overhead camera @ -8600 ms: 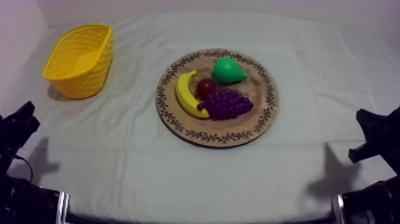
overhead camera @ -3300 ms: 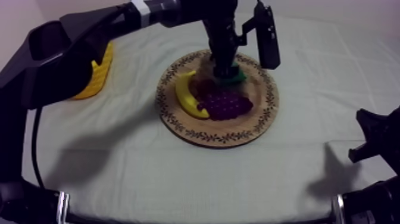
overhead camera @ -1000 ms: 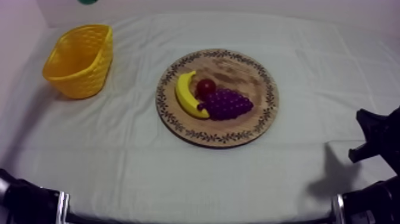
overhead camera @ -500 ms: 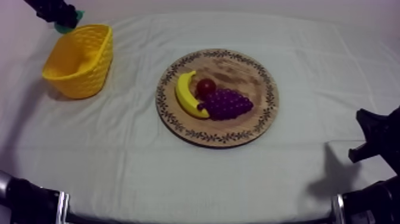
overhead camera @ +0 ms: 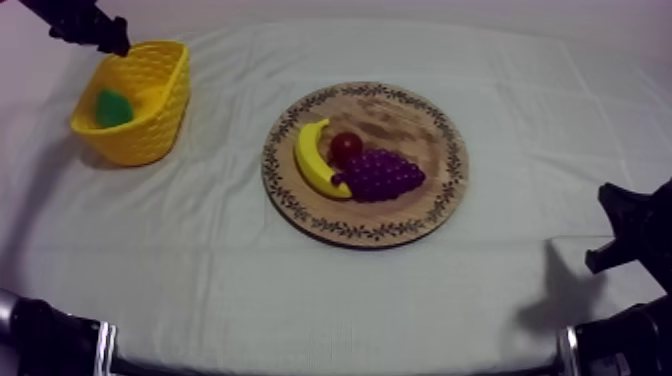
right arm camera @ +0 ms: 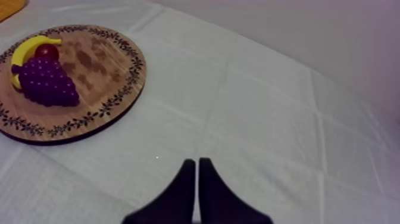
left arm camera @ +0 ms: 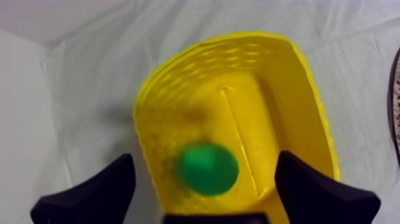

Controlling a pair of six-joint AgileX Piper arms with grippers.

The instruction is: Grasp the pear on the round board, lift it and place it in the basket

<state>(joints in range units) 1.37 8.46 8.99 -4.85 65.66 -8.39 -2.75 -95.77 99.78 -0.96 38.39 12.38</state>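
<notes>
Left tool [left arm camera: 206, 158] hung spread over the basket [overhead camera: 152, 128] at the table's [overhead camera: 350, 295] far left corner, pear [overhead camera: 113, 107] inside; right tool [right arm camera: 197, 161] closed, empty.

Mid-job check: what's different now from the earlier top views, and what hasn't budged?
The left gripper took the pear off the wooden board and carried it to the yellow basket, where it now lies inside. The gripper has let go and hangs open over the basket. Unchanged: the banana, small red fruit and grapes on the board, the basket's spot, and the right gripper, shut at rest.
</notes>
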